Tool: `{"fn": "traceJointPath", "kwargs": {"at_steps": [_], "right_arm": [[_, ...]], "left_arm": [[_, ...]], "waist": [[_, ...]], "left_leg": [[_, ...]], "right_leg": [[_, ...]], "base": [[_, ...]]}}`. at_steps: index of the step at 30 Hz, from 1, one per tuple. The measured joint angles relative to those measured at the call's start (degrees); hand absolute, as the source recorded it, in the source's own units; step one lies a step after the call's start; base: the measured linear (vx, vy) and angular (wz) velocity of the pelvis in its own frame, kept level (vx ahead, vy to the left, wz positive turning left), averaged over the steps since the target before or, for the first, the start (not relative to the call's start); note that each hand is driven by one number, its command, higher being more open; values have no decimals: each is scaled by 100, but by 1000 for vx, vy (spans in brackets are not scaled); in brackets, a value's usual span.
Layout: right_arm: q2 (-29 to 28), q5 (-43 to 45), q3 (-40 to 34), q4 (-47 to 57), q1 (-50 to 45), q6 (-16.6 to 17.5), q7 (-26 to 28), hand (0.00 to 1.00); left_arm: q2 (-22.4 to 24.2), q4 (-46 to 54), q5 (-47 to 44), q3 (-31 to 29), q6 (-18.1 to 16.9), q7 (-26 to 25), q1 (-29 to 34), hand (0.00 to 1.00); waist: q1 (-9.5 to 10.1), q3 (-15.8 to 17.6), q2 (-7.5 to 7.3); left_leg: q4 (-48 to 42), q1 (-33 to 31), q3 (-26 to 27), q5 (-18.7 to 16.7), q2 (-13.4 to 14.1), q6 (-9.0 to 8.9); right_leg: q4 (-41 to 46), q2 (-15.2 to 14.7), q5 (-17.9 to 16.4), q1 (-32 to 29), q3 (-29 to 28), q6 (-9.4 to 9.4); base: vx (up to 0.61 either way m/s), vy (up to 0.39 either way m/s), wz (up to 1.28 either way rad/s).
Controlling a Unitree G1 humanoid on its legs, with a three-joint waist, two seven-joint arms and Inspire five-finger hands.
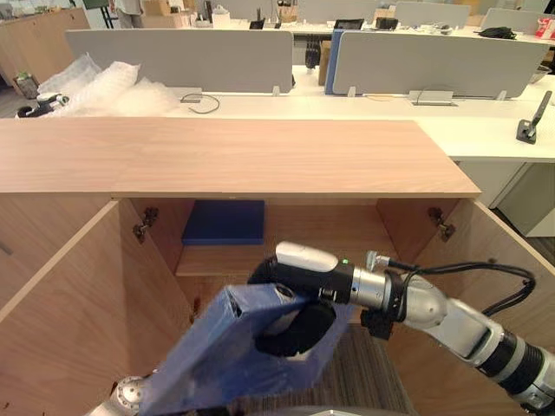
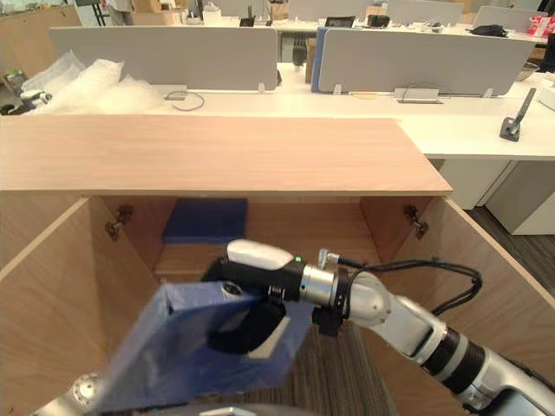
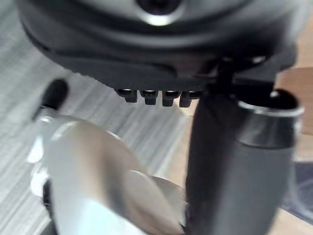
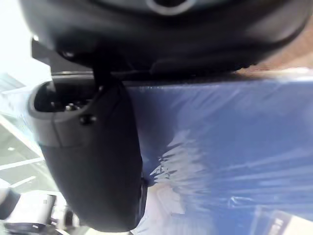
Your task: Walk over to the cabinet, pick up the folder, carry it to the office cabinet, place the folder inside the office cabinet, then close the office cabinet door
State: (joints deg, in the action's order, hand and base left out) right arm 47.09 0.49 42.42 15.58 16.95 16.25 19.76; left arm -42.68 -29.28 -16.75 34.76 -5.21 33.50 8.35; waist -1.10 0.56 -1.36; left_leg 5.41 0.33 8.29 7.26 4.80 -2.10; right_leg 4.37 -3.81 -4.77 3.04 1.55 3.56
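Faces the open office cabinet (image 1: pixel 260 160) from close, with the left door (image 1: pixel 52 286) and the right door (image 1: pixel 512 247) both swung wide. Grips the blue folder (image 1: pixel 217 364) in the right hand (image 1: pixel 299 290): black thumb (image 1: pixel 305 257) laid on the near face, dark fingers (image 1: pixel 295 334) curled behind the far face, so a firm pinch near one end. Holds the folder in the air just in front of the opening, tilted, with the gripped end higher and the free end sloping down toward the robot's left; probably held so in order to slide it edge-first over the shelf (image 1: pixel 347 234). Confirms the same grasp in the right wrist view, with the thumb pressed against the blue plastic. Has the left hand (image 3: pixel 156 49) open, but cannot tell whether it supports the folder from below. Shows also a darker blue folder (image 1: pixel 224 222) lying flat at the back of the shelf, toward the left side, well apart from the carried one. Judging from this, is at the placing step: needs a reach forward, a lowering onto the free wood beside that folder, a release, and then the closing of both doors.
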Motion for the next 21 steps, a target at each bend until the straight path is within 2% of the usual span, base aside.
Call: {"fn": "traceJointPath", "kwargs": {"at_steps": [2,5,8,10,11,12,14,15,17,18,20,21], "right_arm": [[-10,-331,206,-470,-45,-80,-1,0],[-250,-561,219,-1120,-72,-152,-61,0],[-772,-881,191,-2111,-86,-108,-156,0],[-1647,-1410,-303,-3382,-91,-401,-272,0],[-1869,-1458,-506,-3768,-90,-515,-304,0],[-2229,-1394,-931,-4473,-82,-779,-491,0],[-2739,-1343,-1941,-5552,-3,-1110,-797,0],[-2824,-1130,-2171,-5841,55,-1205,-920,0],[-3188,29,-3211,-6603,232,-1486,-1468,0],[-3275,347,-3438,-6704,287,-1506,-1610,0],[-3595,1787,-4393,-7085,562,-1501,-2067,0],[-3627,2300,-4555,-7170,646,-1495,-2186,0]], "left_arm": [[335,-162,326,-110,-88,-104,-82,100],[1008,-887,1088,-488,-181,-395,-203,100],[1737,-1697,2119,-1148,-176,-1023,-348,100],[2305,-2297,2749,-1905,-139,-1698,-434,100],[2424,-2377,2869,-2069,-116,-1844,-442,100],[2606,-2509,2991,-2279,-74,-2147,-473,100],[2864,-2649,3032,-2663,-37,-2426,-478,100],[2927,-2673,3040,-2755,-24,-2509,-481,100],[3075,-2677,3114,-3013,50,-2831,-472,100],[3100,-2686,3113,-3102,71,-2875,-468,100],[3205,-2717,3107,-3345,205,-3063,-454,100],[3212,-2716,3096,-3348,228,-3109,-465,100]], "waist": [[90,9,2],[94,20,16],[75,65,48],[106,165,93],[118,201,123],[156,304,194],[232,505,341],[240,543,371],[275,638,444],[275,674,451],[258,764,491],[258,780,504]], "left_leg": [[0,-21,-1,10,-15,10],[0,-63,-12,33,-1,11],[0,-63,-75,35,2,7],[-1,-104,-145,43,-8,2],[-1,-124,-174,41,-17,-1],[-1,-160,-250,38,-52,-5],[-3,-174,-362,54,-114,18],[-4,-180,-398,68,-133,39],[-14,-251,-503,76,-171,50],[-31,-256,-507,77,-173,50],[-35,-256,-550,77,-194,51],[-35,-252,-569,77,-203,51]], "right_leg": [[-35,-12,28,-1,3,6],[-78,3,64,-18,10,-5],[-133,20,72,29,90,-8],[-145,9,70,33,161,-8],[-151,1,69,32,180,-7],[-160,-22,64,42,267,1],[-189,-66,54,112,376,29],[-202,-81,48,130,427,38],[-224,-100,39,133,529,51],[-229,-99,39,134,543,51],[-254,-109,39,163,582,52],[-270,-114,39,181,593,52]], "base": [[0,0,0],[0,0,0],[-27,-10,9],[-26,0,16],[-30,15,25],[-21,18,31],[1,22,32],[25,18,29],[51,6,24],[65,-5,10],[59,-11,6],[44,-7,10]]}}
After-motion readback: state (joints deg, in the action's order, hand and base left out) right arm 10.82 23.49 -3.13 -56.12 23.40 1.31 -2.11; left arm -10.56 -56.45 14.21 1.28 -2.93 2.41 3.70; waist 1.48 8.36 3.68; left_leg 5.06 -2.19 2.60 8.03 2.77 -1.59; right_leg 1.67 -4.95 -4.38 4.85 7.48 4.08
